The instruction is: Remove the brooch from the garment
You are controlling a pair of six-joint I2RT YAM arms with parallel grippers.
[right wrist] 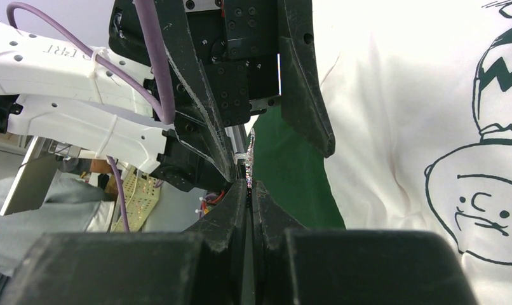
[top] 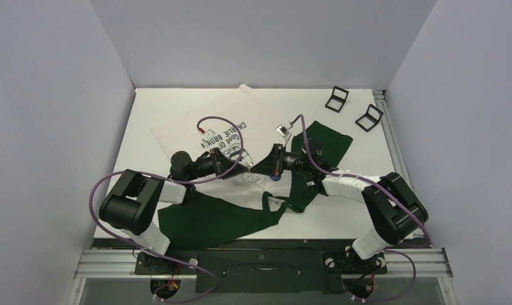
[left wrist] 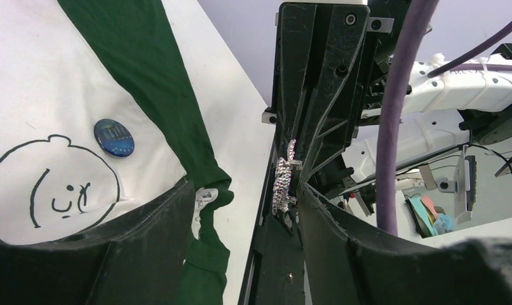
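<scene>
The garment (top: pixel 196 130) lies on the table, a white T-shirt with dark green sleeves and a cartoon face (left wrist: pixel 50 184). My right gripper (right wrist: pixel 249 184) is shut on the edge of a sparkly silver brooch (right wrist: pixel 249 155) and holds it in the air above the shirt. In the left wrist view the brooch (left wrist: pixel 283 184) shows pinched at the tip of the right fingers (left wrist: pixel 317 95). My left gripper (left wrist: pixel 244 190) is open, its jaws on either side of the brooch and not touching it. Both grippers meet tip to tip over the shirt (top: pixel 250 168).
A round dark blue badge (left wrist: pixel 114 138) is pinned on the white front beside the cartoon head. The green collar with its label (left wrist: pixel 206 197) lies below. Two small black frames (top: pixel 336 98) (top: pixel 368 117) stand at the back right of the table.
</scene>
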